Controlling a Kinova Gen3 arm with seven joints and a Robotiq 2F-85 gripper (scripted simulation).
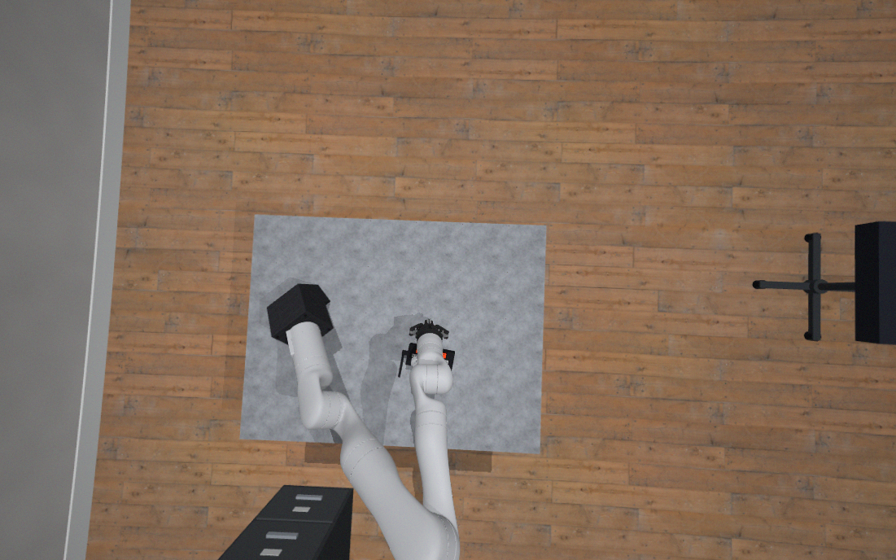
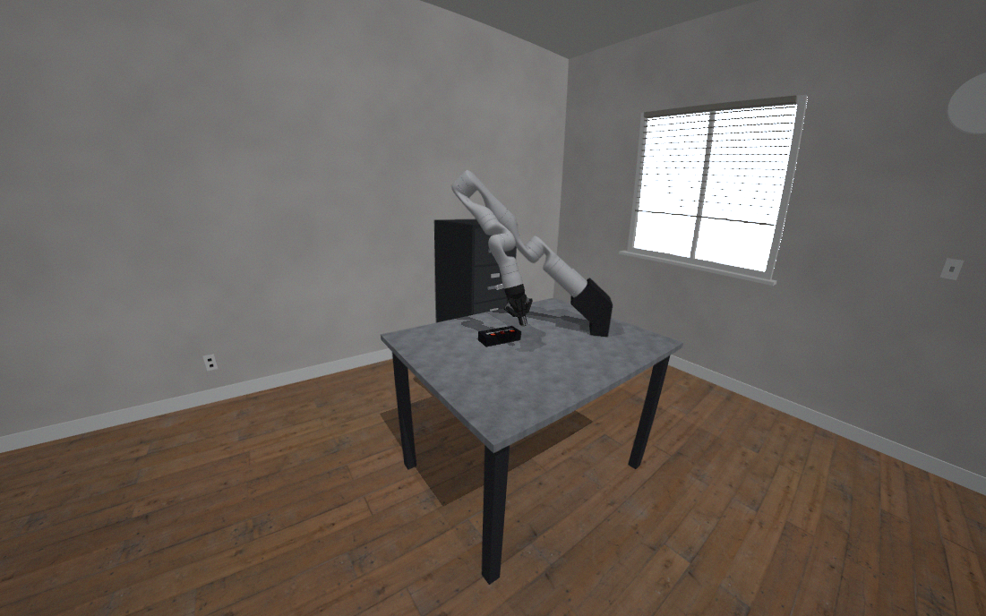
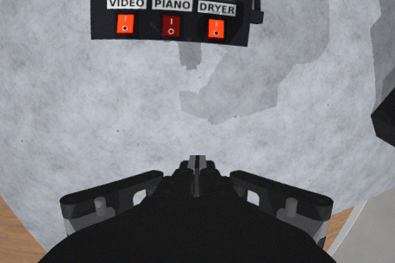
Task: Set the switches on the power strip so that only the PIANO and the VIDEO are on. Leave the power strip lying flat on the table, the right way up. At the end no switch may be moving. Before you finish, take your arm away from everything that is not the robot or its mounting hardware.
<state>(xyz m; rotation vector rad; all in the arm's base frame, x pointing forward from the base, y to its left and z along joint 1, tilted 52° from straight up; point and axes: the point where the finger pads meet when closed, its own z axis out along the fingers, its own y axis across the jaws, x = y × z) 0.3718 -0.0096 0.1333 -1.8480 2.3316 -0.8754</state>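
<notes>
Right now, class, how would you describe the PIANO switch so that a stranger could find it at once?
Find the black power strip on the grey table. Its three labelled switches sit in a row; the PIANO switch is the middle one, dark red between two bright orange neighbours.

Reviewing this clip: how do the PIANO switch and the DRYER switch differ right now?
The PIANO switch is dark red and unlit, while the DRYER switch glows bright orange. PIANO sits in the middle of the power strip; DRYER sits at the end by the cord. Both are small rockers of like size below their labels and outlets, and the shut gripper touches neither.
</notes>
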